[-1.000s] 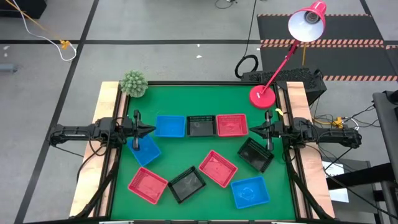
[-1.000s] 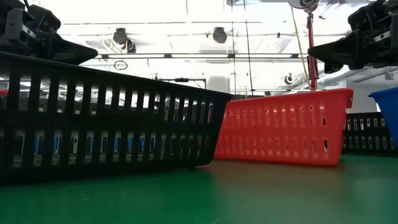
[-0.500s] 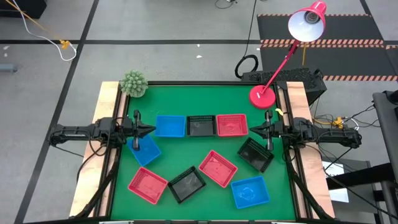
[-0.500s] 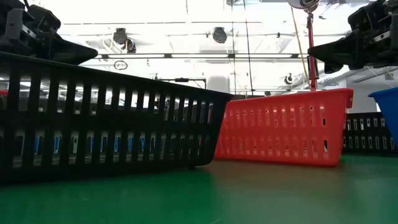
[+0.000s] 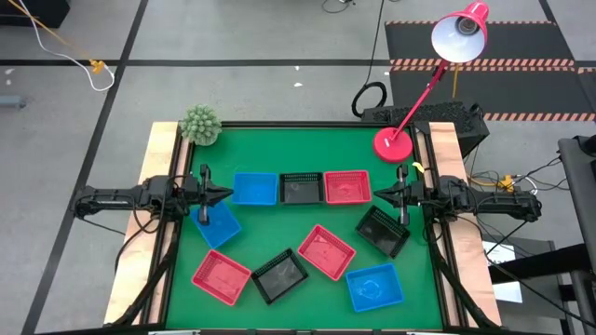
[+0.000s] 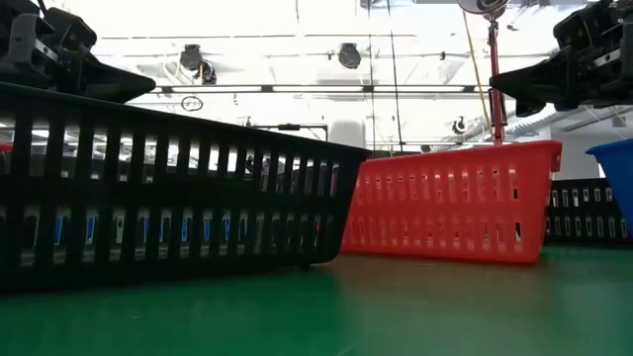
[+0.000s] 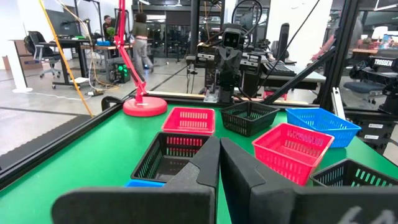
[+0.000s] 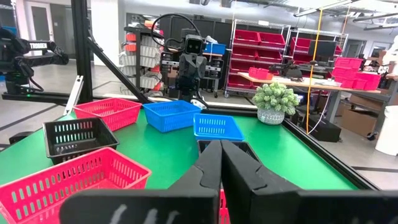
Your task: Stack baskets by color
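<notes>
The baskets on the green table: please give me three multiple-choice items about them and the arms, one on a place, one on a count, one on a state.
1. What stands in the middle of the far row of three baskets?
A. black basket
B. blue basket
C. red basket

2. How many red baskets are on the table?
A. one
B. two
C. three

3. How are the fingers of the left gripper?
A. shut, holding nothing
B. wide open
C. shut on a basket

Key: 1 A, the black basket sits between blue and red. 2 C, three red baskets show from above. 3 A, the left gripper has its fingers together, empty.
</notes>
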{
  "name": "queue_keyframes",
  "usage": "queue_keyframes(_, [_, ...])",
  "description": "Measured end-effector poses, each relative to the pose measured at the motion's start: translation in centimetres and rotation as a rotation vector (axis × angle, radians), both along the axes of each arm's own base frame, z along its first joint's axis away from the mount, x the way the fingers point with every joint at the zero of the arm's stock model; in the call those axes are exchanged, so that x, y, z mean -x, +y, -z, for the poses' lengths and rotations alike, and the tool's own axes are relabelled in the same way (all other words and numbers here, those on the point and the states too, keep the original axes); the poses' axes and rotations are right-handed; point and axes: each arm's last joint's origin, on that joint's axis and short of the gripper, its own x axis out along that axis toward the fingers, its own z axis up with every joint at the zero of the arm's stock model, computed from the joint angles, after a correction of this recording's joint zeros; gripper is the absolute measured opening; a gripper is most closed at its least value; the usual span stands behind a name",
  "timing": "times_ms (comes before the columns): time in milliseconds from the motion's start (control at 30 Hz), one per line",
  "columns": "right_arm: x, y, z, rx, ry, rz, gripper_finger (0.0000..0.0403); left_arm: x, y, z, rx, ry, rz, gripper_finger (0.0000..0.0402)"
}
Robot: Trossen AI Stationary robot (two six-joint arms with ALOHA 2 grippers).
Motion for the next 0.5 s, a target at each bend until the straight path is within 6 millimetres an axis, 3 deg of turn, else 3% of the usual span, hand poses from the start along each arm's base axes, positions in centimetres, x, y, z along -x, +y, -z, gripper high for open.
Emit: queue_keyframes(500, [0.00, 0.00, -0.07, 0.000, -0.007, 0.000, 0.0000, 0.00, 0.00, 0.01, 0.000, 0.000, 0.000, 0.0017])
